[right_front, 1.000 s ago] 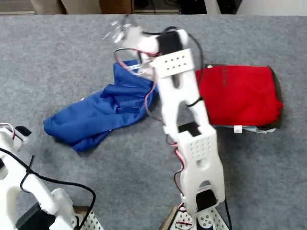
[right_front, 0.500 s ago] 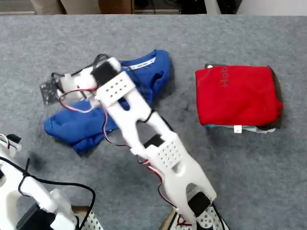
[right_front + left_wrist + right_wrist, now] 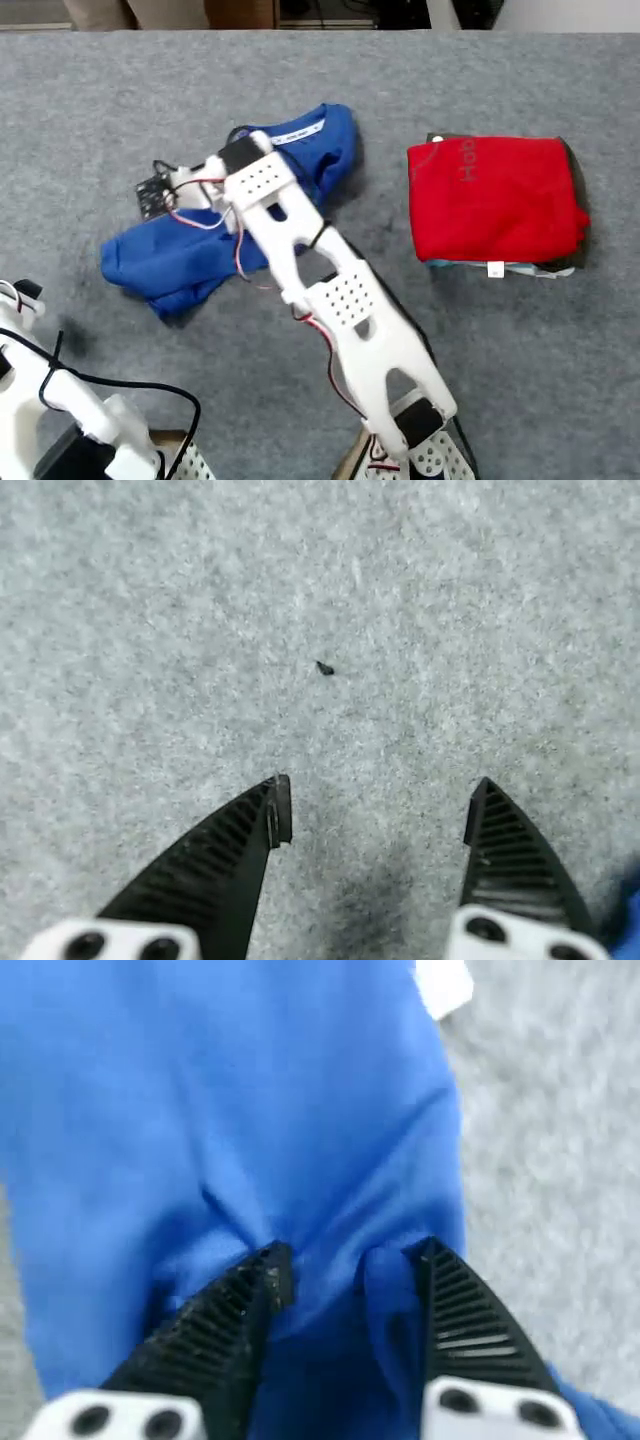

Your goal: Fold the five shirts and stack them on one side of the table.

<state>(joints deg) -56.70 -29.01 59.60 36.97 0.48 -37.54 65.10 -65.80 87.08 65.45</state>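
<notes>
- High view: crumpled blue cotton shirt (image 3: 185,260) left of centre on grey felt surface (image 3: 500,380), unfolded, collar end toward the far side.
- Stretched across it, white right arm (image 3: 340,300), wrist above the shirt's middle.
- Right wrist view: right jaws parted, pressed down into blue cloth, straddling a raised ridge of fabric; not clenched on it as far as visible.
- Left wrist view: left jaws released, wide apart above bare grey felt, grasping nothing; tiny dark speck (image 3: 324,667) beyond the tips.
- At the near left corner, white left arm (image 3: 60,400), well apart from both shirts.
- Toward the right side, folded red shirt (image 3: 495,200) topping a neat stack; thin edges of dark and pale garments (image 3: 500,267) peeking out beneath; number underneath impossible to tell.
- Judged progress: stack well advanced, red one done and placed; blue apparently the last loose shirt, not yet flattened, folded or carried onto the red.
</notes>
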